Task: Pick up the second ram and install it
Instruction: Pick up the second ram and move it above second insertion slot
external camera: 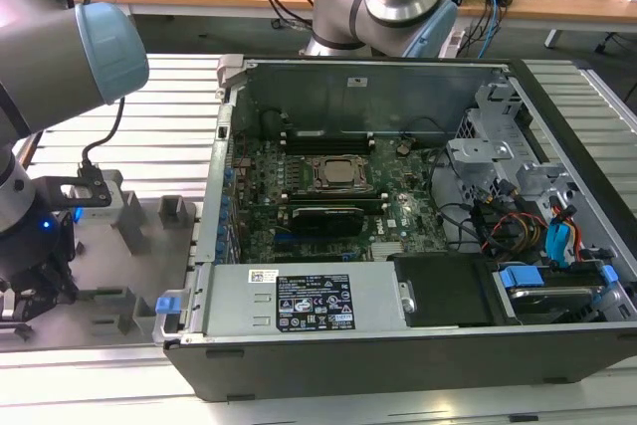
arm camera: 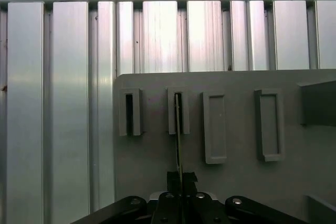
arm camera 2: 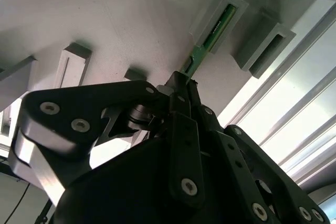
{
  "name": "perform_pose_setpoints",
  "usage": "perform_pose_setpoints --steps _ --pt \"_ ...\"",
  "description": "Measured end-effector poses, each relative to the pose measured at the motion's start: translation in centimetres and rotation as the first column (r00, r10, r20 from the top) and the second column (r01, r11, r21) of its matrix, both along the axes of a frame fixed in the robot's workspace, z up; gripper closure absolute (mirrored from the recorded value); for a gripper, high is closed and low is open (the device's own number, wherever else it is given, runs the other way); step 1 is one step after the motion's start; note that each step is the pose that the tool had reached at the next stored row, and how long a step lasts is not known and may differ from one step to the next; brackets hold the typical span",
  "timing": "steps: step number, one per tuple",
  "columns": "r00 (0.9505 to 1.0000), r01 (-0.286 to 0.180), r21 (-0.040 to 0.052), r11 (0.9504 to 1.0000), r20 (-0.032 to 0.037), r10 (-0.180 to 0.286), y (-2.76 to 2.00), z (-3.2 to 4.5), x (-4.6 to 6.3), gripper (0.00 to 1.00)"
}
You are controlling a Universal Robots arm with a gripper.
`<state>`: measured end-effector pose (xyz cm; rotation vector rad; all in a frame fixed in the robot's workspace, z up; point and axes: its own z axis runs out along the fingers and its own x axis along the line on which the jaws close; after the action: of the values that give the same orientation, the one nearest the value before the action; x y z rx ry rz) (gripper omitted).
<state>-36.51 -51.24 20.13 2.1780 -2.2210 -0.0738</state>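
Green second ram pinched by the fingers, far end hidden in a tray block

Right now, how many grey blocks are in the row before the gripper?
4 grey blocks in the first wrist view: one holds the second ram, one empty beside it, two on its other side. Others may be hidden.

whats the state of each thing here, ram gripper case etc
gripper: shut on the second ram
second ram: on edge, far end in a grey tray block, near end in the gripper
computer case: open, side panel off, motherboard exposed
processor: seated on the motherboard
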Motion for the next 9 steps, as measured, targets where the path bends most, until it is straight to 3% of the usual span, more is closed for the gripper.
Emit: perform_pose_setpoints --steps 9 --pt "1.0 0.0 0.0001 1.0 0.0 0.0 0.0 0.4 0.0 0.86"
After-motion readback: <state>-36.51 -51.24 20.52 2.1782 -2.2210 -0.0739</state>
